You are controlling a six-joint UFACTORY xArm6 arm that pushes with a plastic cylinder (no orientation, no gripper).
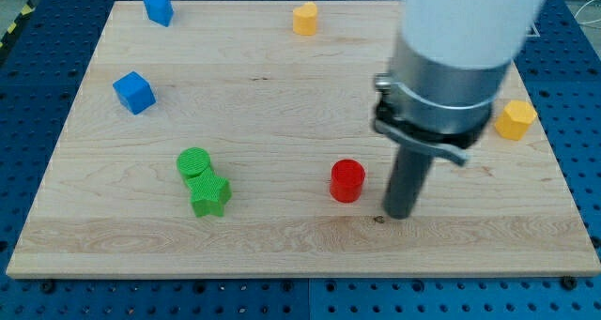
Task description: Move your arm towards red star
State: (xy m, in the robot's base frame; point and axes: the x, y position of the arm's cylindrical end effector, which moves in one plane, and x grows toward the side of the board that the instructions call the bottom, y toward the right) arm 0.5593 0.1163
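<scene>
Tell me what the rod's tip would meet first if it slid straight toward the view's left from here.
Most likely the red cylinder, just to the view's left of my tip, apart from it. It sits slightly higher in view, so contact might only be glancing.

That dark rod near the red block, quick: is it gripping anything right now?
My tip: a plain rod with nothing to open or close, holding nothing, resting on the board just to the view's right of the red cylinder, apart from it.

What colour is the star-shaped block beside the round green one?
Green: the green star touches the green cylinder, shown in the camera view.
</scene>
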